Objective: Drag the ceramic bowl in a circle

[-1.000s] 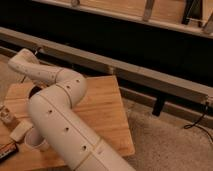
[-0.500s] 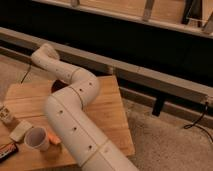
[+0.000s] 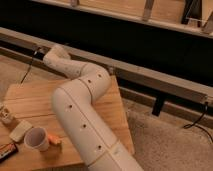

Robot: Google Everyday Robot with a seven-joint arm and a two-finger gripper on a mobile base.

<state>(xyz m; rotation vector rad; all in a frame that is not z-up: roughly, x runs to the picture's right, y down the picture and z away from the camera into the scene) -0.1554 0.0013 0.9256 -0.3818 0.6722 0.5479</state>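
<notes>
My white arm (image 3: 82,115) rises from the bottom right, bends at an elbow (image 3: 96,82) over the wooden table (image 3: 30,97) and reaches back to the upper left, ending in a rounded joint (image 3: 56,54) past the table's far edge. The gripper does not show; it lies hidden behind the bend of the arm. The dark maroon ceramic bowl is not visible; the arm may be covering it. A white cup (image 3: 36,138) stands at the front left of the table.
By the cup lie a small orange thing (image 3: 54,141), a pale block (image 3: 20,130), a dark bar (image 3: 7,150) and a small pale object (image 3: 5,115) at the left edge. A grey rail (image 3: 150,80) and dark wall run behind. Speckled floor lies to the right.
The arm has swung up and to the right, uncovering the left of the table and the white cup. A dark red patch seen beside the arm half a second ago is now hidden.
</notes>
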